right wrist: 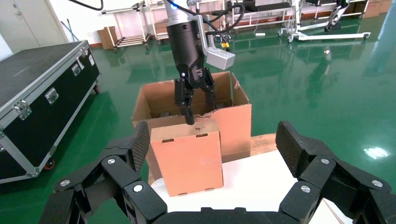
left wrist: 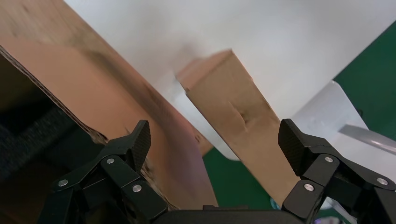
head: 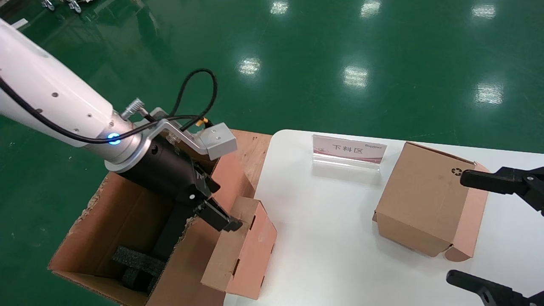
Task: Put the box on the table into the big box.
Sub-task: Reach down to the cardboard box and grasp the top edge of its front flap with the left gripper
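Observation:
The box point(head: 238, 255), small and plain brown with pinkish sides, stands tilted at the table's point(head: 331, 238) left edge, against the big box's point(head: 106, 212) near wall. My left gripper point(head: 204, 227) hangs open over that wall. One finger point(head: 227, 222) hovers above the box's top and the other is above the big box's wall. In the left wrist view the open gripper point(left wrist: 215, 135) straddles the big box's wall point(left wrist: 70, 79) and the box point(left wrist: 233, 112). The right wrist view shows the box point(right wrist: 187, 158) in front of the big box point(right wrist: 233, 121). My right gripper point(head: 458, 227) stays open at the table's right.
A second small box point(head: 420, 199) with a black recycling mark sits on the table's right, near my right gripper. A pink sign stand point(head: 349, 148) stands at the table's back. Black foam point(head: 136, 261) lies inside the big box. A black flight case point(right wrist: 42, 93) stands beyond.

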`<state>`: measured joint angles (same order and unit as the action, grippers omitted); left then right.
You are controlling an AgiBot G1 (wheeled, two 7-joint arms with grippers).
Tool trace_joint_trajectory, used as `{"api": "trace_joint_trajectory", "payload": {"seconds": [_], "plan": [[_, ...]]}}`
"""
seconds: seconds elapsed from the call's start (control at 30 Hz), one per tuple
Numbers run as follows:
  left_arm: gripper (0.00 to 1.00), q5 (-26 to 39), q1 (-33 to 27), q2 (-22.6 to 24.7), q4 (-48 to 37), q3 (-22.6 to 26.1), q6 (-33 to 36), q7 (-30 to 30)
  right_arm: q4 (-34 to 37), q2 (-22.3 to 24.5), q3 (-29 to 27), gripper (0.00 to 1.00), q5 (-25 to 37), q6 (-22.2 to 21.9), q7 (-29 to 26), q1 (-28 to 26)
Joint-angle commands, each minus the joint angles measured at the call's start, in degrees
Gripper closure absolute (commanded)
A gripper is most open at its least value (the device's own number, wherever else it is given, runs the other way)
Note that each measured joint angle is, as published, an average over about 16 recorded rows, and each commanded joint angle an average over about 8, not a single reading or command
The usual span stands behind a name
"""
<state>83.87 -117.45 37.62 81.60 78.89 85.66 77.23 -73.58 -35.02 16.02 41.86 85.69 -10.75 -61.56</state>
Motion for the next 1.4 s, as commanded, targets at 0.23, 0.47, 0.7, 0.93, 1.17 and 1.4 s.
{"api": "trace_joint_trajectory", "payload": {"seconds": [0.23, 0.47, 0.7, 0.93, 1.17, 1.4], "plan": [[0.0, -2.28, -6.47, 4.59, 0.35, 9.95, 1.52, 7.92, 0.0, 0.0, 0.0, 0.0, 0.0, 0.0, 0.0, 0.0], [0.0, -4.84, -10.37, 8.75, 0.64, 16.33, 2.77, 14.13, 0.0, 0.0, 0.0, 0.0, 0.0, 0.0, 0.0, 0.0], [0.0, -6.24, -11.46, 11.9, 0.85, 19.14, 3.3, 18.59, 0.0, 0.0, 0.0, 0.0, 0.0, 0.0, 0.0, 0.0], [0.0, -6.27, -11.03, 13.95, 0.99, 19.98, 2.9, 21.45, 0.0, 0.0, 0.0, 0.0, 0.0, 0.0, 0.0, 0.0], [0.0, -5.04, -10.04, 15.79, 1.11, 20.46, 2.12, 24.06, 0.0, 0.0, 0.0, 0.0, 0.0, 0.0, 0.0, 0.0], [0.0, -2.7, -8.41, 17.78, 1.25, 20.92, 0.93, 27.29, 0.0, 0.0, 0.0, 0.0, 0.0, 0.0, 0.0, 0.0]]}}
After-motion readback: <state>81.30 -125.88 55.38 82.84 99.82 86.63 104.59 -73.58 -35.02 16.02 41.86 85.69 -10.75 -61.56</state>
